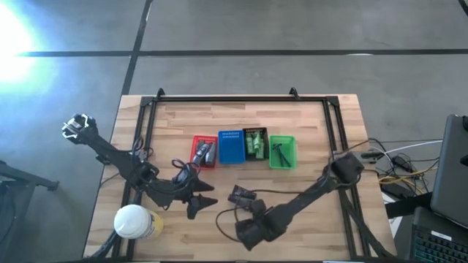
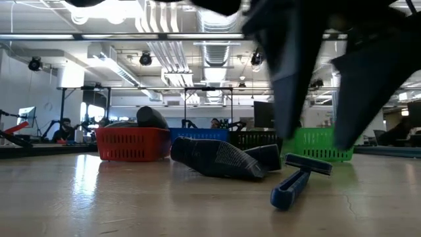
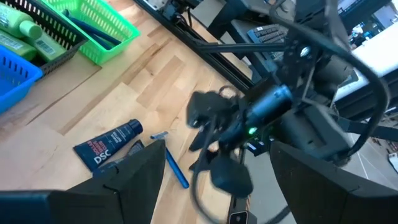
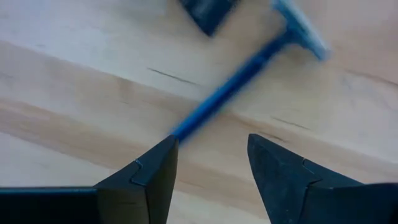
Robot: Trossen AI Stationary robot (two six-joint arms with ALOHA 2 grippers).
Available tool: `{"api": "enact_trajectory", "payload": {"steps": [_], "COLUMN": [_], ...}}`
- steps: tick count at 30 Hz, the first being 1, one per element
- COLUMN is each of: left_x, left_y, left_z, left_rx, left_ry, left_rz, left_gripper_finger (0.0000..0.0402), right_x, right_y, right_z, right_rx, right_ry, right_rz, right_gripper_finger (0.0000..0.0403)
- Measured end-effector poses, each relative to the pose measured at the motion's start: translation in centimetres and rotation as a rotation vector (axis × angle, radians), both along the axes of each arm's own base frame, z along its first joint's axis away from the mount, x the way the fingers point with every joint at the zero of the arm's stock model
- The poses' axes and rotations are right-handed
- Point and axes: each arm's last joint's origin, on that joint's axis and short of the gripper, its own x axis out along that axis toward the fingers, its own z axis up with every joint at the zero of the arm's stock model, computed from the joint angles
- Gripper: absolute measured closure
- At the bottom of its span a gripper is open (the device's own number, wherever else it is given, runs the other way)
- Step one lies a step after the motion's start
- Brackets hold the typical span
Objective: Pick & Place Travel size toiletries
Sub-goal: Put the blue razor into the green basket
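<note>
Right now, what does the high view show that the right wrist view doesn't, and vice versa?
High view only: the four baskets in a row, red, blue, black, green, the white-capped container, and the left gripper near the table's front. Right wrist view only: the blue razor up close, its handle end just ahead of the right gripper, jaws apart, not touching. Both: the wooden table and a dark packet.

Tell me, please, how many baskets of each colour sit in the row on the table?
Red basket: 1
Blue basket: 1
Black basket: 1
Green basket: 1
Total: 4
</note>
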Motion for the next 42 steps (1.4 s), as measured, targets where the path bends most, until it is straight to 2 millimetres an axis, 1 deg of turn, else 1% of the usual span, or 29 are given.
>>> {"api": "enact_trajectory", "payload": {"steps": [3, 5, 7, 10, 12, 14, 17, 23, 29, 38, 42], "left_x": [0.0, 0.0, 0.0, 0.0, 0.0, 0.0, 0.0, 0.0, 0.0, 0.0, 0.0], "left_y": [0.0, 0.0, -0.1, -0.1, -0.1, -0.1, -0.1, -0.1, -0.1, -0.1, -0.1], "left_z": [0.0, 0.0, 0.0, 0.0, 0.0, 0.0, 0.0, 0.0, 0.0, 0.0, 0.0], "left_rx": [-0.001, -0.002, -0.004, -0.001, -0.001, -0.001, -0.006, -0.013, -0.016, -0.012, -0.012], "left_ry": [0.001, 0.003, 0.006, 0.008, 0.008, 0.009, 0.009, 0.008, 0.008, 0.008, 0.007], "left_rz": [-0.004, -0.008, -0.017, -0.026, -0.027, -0.028, -0.025, -0.024, -0.023, -0.024, -0.024], "left_gripper_finger": [0.0108, 0.0108, 0.0108, 0.0108, 0.0108, 0.0108, 0.0108, 0.0108, 0.0108, 0.0108, 0.0108], "right_x": [1.0, 1.5, 1.6, 1.8, 1.9, 1.9, 2.0, 1.9, 1.6, 1.5, 1.5], "right_y": [-0.2, -0.1, -0.2, -0.3, -0.5, -0.8, -1.1, -1.1, -1.5, -1.5, -1.6], "right_z": [-0.5, -0.3, -0.2, -1.1, -1.8, -2.1, -2.2, -1.8, -2.5, -2.6, -2.9], "right_rx": [-0.011, -0.008, -0.016, -0.016, -0.016, -0.013, -0.016, -0.007, -0.010, -0.012, -0.036], "right_ry": [0.012, 0.000, 0.023, 0.073, 0.099, 0.110, 0.114, 0.117, 0.138, 0.140, 0.127], "right_rz": [0.001, 0.006, 0.005, 0.007, 0.015, 0.014, 0.021, 0.093, 0.083, 0.085, 0.086], "right_gripper_finger": [0.0222, 0.0228, 0.0232, 0.0234, 0.0234, 0.0234, 0.0234, 0.0234, 0.0234, 0.0228, 0.0232]}}
